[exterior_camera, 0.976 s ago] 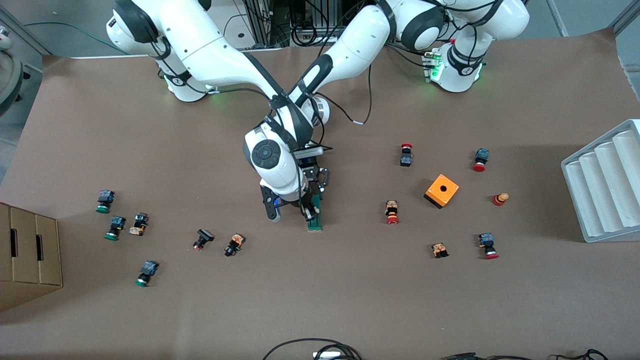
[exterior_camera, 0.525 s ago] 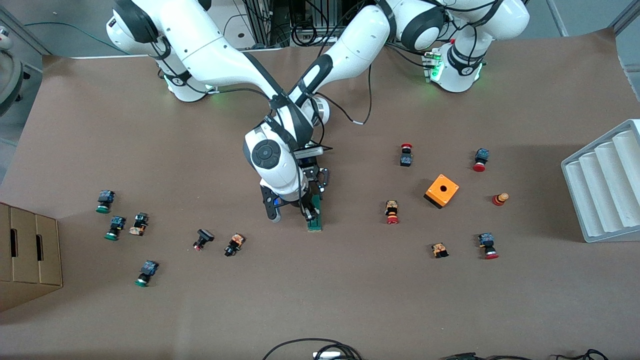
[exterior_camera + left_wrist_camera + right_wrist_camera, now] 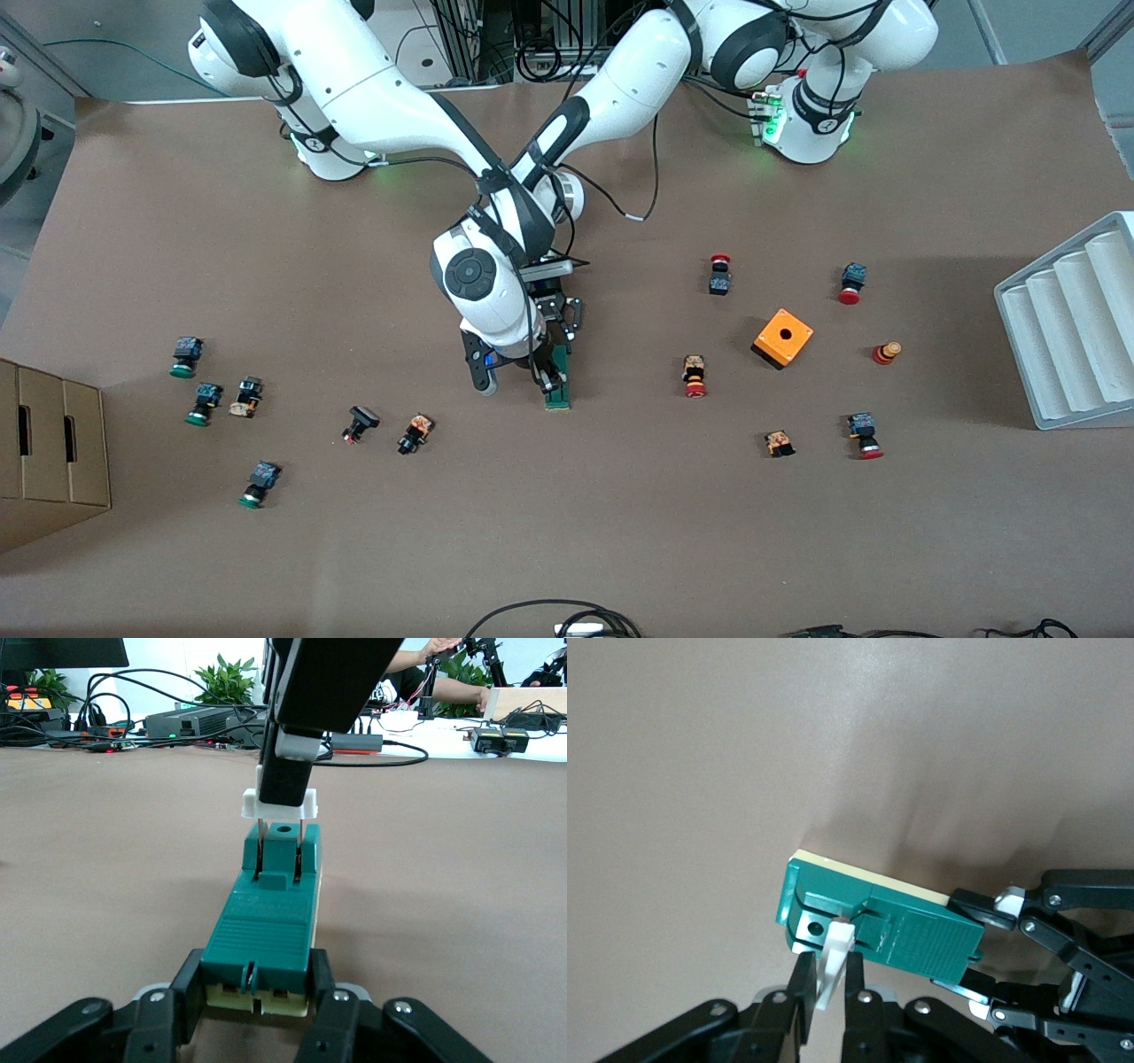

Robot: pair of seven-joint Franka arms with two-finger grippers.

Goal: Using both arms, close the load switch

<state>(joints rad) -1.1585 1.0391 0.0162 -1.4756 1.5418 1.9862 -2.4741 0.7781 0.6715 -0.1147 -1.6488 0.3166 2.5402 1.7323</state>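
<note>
Left gripper (image 3: 257, 1005) clamps one end of the load switch (image 3: 558, 383) at mid-tabletop; right gripper (image 3: 826, 988) pinches its white tab (image 3: 833, 961). Closing seems underway; next, I judge, the tab must be pressed fully home.

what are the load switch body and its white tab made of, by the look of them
Load switch body: probably moulded plastic, matte dark green, with crisp ribs and a moulded hole. White tab: likely plastic too, plain white; the right hand pinches it. The left hand clamps the body's end.
</note>
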